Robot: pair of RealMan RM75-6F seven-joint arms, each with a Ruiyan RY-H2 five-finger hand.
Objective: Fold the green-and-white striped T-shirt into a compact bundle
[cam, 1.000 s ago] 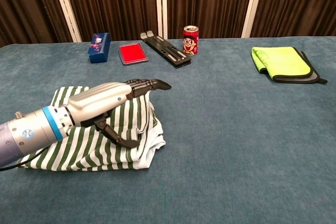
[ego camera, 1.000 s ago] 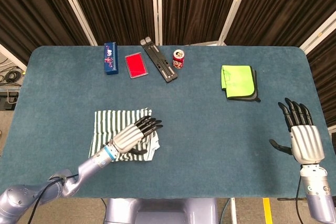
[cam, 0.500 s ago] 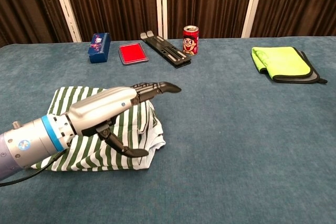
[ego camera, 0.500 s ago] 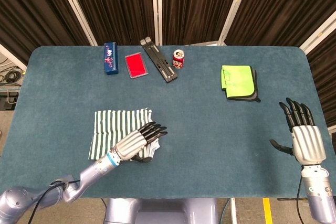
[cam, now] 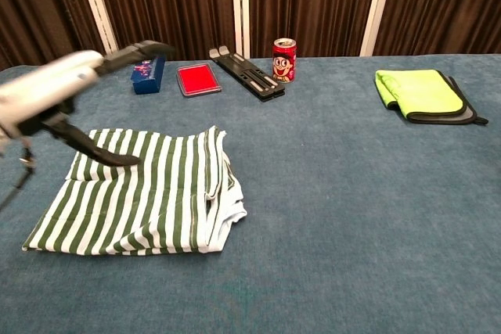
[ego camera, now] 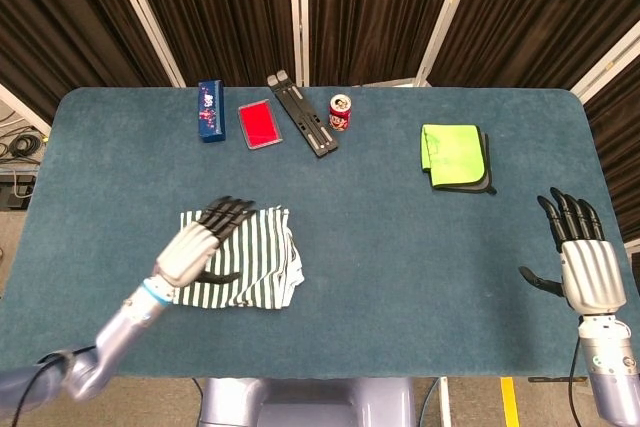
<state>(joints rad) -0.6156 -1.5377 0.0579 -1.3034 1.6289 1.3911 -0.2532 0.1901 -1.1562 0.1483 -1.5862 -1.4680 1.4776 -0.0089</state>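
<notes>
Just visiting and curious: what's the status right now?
Left hand open above shirt, fingers spread. Right hand open, idle. Shirt folded flat, unheld. Nothing in the way.

Red can [cam: 284,59]: a cartoon face is printed on its side; small marks are seen around it, but no words can be read.
Blue box [cam: 147,70]: a small pictured patch is seen on its long face; any lettering is too small to be read.
Red flat case [cam: 198,80]: no text can be made out.
Black stand [cam: 246,73]: no marking can be read.
Yellow-green cloth [cam: 419,91]: no label is seen.
</notes>
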